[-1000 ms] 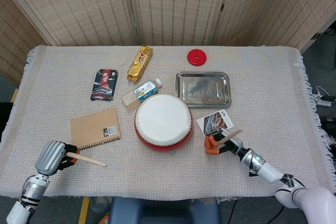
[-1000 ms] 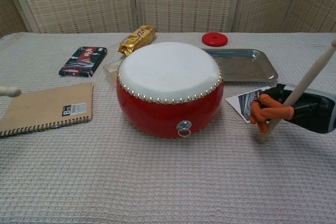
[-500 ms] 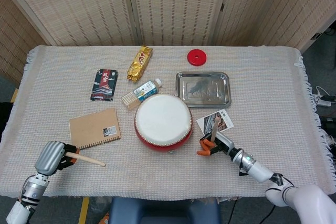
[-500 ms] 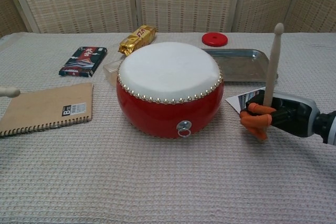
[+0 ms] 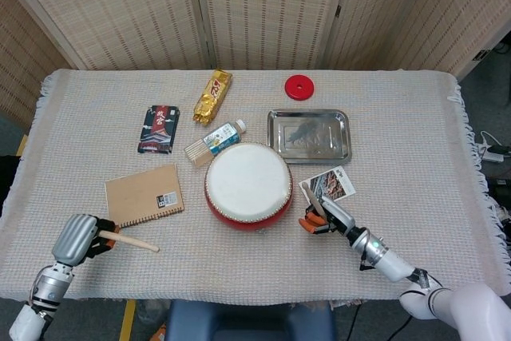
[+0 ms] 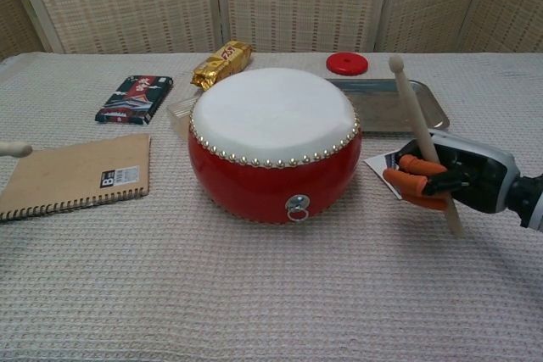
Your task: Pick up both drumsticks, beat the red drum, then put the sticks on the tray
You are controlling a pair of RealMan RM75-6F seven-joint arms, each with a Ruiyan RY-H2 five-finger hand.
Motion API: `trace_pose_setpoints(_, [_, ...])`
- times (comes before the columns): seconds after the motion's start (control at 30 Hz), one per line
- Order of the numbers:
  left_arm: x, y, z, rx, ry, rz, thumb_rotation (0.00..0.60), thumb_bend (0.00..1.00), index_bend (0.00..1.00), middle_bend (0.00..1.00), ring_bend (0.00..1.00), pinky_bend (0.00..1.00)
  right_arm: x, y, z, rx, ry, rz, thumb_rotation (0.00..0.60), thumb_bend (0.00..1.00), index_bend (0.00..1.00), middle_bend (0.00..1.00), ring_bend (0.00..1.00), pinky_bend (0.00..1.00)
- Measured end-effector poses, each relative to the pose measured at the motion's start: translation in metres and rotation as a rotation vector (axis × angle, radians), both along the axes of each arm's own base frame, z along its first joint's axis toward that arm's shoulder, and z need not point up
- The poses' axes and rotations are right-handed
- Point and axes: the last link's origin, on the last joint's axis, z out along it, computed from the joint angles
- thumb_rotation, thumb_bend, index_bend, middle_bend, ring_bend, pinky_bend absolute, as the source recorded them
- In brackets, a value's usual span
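Gripping 1 drumstick (image 6: 422, 142) in the right hand (image 6: 450, 180), lower right of the frame, tip tilting toward the red drum (image 6: 273, 143) at centre. Pinching the other drumstick (image 5: 130, 241) in the left hand (image 5: 80, 239), lower left, well apart from the drum. Risking slippage mid-beat from a loose hold, or clipping the tray (image 6: 428, 109) behind.

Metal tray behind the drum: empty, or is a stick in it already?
Empty. The tray shows bare metal; the right hand grips one drumstick, the left hand the other.
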Motion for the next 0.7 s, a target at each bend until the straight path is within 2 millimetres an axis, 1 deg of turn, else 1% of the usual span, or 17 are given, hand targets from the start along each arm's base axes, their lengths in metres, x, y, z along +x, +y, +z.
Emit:
trace_pose_setpoints(0.17, [-0.001, 0.002, 0.002, 0.002, 0.012, -0.005, 0.600, 0.61, 0.98, 1.00, 1.00, 1.00, 0.002, 0.002, 0.015, -0.034, 0.121, 0.061, 0.600, 0.46, 1.00, 1.00, 1.00, 1.00])
trace_pose_setpoints(0.3, [0.002, 0.005, 0.007, 0.008, 0.039, -0.028, 0.600, 0.61, 0.98, 1.00, 1.00, 1.00, 0.005, 0.002, 0.034, -0.082, 0.286, 0.135, 0.600, 0.46, 1.00, 1.00, 1.00, 1.00])
trace_pose_setpoints(0.43, [0.008, 0.012, 0.014, 0.022, 0.082, -0.066, 0.600, 0.61, 0.98, 1.00, 1.00, 1.00, 0.016, 0.002, 0.066, -0.154, 0.496, 0.235, 0.600, 0.45, 1.00, 1.00, 1.00, 1.00])
trace_pose_setpoints(0.5, [0.014, 0.021, 0.019, 0.034, 0.106, -0.090, 0.600, 0.61, 0.98, 1.00, 1.00, 1.00, 0.024, -0.001, 0.083, -0.189, 0.587, 0.274, 0.600, 0.46, 1.00, 1.00, 1.00, 1.00])
trace_pose_setpoints(0.6, [0.024, 0.037, 0.025, 0.039, 0.128, -0.111, 0.600, 0.61, 0.98, 1.00, 1.00, 1.00, 0.046, -0.010, 0.113, -0.245, 0.734, 0.335, 0.600, 0.45, 1.00, 1.00, 1.00, 1.00])
trace_pose_setpoints(0.7, [0.037, 0.056, 0.030, 0.047, 0.145, -0.120, 0.600, 0.61, 0.98, 1.00, 1.00, 1.00, 0.062, -0.025, 0.133, -0.285, 0.857, 0.376, 0.600, 0.46, 1.00, 1.00, 1.00, 1.00])
